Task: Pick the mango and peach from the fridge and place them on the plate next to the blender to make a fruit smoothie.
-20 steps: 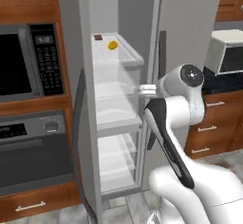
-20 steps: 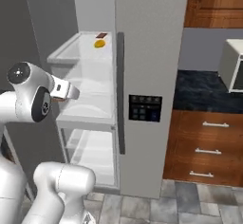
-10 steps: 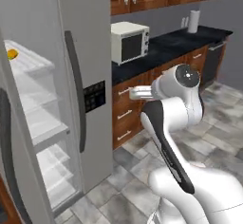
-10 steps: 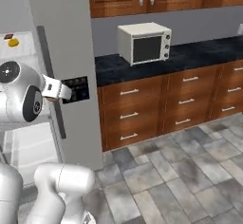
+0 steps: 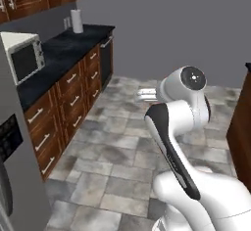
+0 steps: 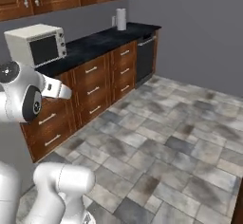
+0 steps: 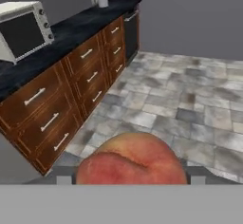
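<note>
A round reddish-pink peach (image 7: pixel 132 163) sits between my gripper's jaws (image 7: pixel 130 180) in the hand view, low and close to the camera, with the gripper shut on it. In the base views the gripper (image 5: pixel 145 95) (image 6: pixel 63 91) is held out at chest height over the tiled floor, away from the counter. A grey edge of the fridge (image 5: pixel 22 186), with its dark control panel, stands at the lower left of the left base view. The mango, the plate and the blender are out of view.
A dark counter (image 6: pixel 102 40) over brown drawers runs along the left wall. It carries a white microwave (image 5: pixel 22 56) (image 6: pixel 35 42) and a paper towel roll (image 5: pixel 77 21) (image 6: pixel 121 19). A black dishwasher (image 6: pixel 144 59) sits under its far end. Grey tiled floor (image 6: pixel 171 137) spreads ahead.
The whole picture has swung from the open fridge to the counter and floor, so the base has turned. The arm keeps the same pose.
</note>
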